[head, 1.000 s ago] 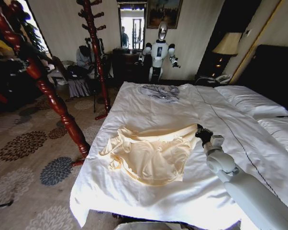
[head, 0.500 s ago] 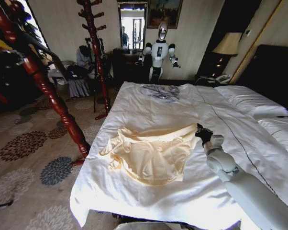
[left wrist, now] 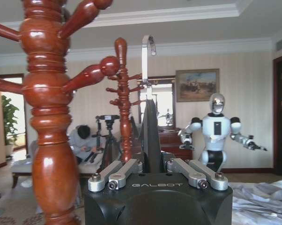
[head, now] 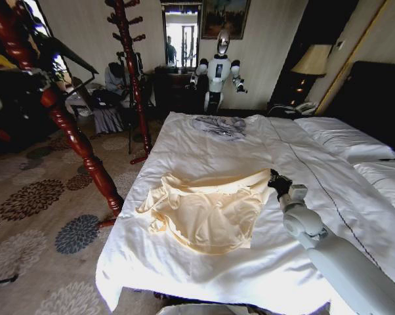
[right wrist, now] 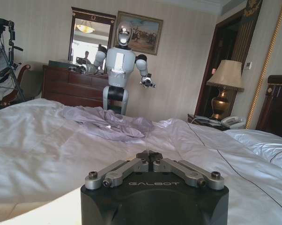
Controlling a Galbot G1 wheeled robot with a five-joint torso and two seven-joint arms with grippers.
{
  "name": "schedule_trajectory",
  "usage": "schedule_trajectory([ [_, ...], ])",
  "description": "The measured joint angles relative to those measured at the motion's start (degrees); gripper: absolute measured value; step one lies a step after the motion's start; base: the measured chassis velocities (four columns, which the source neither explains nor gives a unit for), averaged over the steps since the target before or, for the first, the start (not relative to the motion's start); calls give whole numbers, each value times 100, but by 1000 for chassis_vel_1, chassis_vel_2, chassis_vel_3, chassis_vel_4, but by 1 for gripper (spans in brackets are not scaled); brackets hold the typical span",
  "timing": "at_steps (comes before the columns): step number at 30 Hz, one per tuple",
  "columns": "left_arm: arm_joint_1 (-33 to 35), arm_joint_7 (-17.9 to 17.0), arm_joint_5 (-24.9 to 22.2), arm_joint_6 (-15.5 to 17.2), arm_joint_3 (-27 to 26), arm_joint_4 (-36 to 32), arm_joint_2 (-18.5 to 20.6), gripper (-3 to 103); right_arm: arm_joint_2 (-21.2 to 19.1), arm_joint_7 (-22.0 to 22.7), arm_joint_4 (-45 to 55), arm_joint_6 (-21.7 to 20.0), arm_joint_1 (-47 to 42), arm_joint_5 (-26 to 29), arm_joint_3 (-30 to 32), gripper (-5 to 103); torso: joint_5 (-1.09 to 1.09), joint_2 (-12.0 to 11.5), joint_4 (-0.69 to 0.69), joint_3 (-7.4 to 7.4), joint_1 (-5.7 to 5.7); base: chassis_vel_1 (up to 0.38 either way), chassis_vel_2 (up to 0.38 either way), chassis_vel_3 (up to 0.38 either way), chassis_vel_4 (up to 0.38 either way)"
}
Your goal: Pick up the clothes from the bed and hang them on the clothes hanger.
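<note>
My head camera looks down along the bed. Both wrist cameras face level across the room, sharing the standing robot by the far wall.

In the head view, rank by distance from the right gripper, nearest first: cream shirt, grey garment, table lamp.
From the right gripper:
1. Cream shirt, right beside it, toward the robot's left.
2. Grey garment, at the bed's far end.
3. Table lamp, beyond the bed by the wall.

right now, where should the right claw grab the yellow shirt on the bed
Probably the raised upper hem of the shirt, nearest the right claw. Come in low from the robot's right: the fabric folds up there into a ridge, while the middle lies flat on the bed. The left claw holds the hanger.
</note>
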Motion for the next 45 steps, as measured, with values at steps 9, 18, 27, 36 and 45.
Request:
schedule_trajectory([
  [9, 816, 707, 400, -605, 16, -349, -186, 16, 29, 74, -8, 2, -46, -28, 1, 0, 0, 0, 0, 0, 0, 0, 0, 0, 0],
  [18, 1891, 1359, 1313, -1244, 143, -749, -605, 16, 45, 94, -7, 1, -157, -40, 51, 0, 1, 0, 0, 0, 0, 0, 0, 0, 0],
  [27, 2850, 2132, 2507, -1711, 755, -980, -1078, 16, 98, 41, 23, 19, -320, -92, 101, 0, 0, 0, 0, 0, 0, 0, 0, 0, 0],
  [36, 3471, 3149, 3312, -2059, 1278, -1079, -1163, 16, 87, 16, -25, 33, -241, -114, 39, 0, 1, 0, 0, 0, 0, 0, 0, 0, 0],
  [45, 4456, 3982, 4152, -2450, 1411, -984, -1045, 16, 151, -50, -89, 72, -187, -90, -76, 0, 1, 0, -1, 0, 0, 0, 0, 0, 0],
])
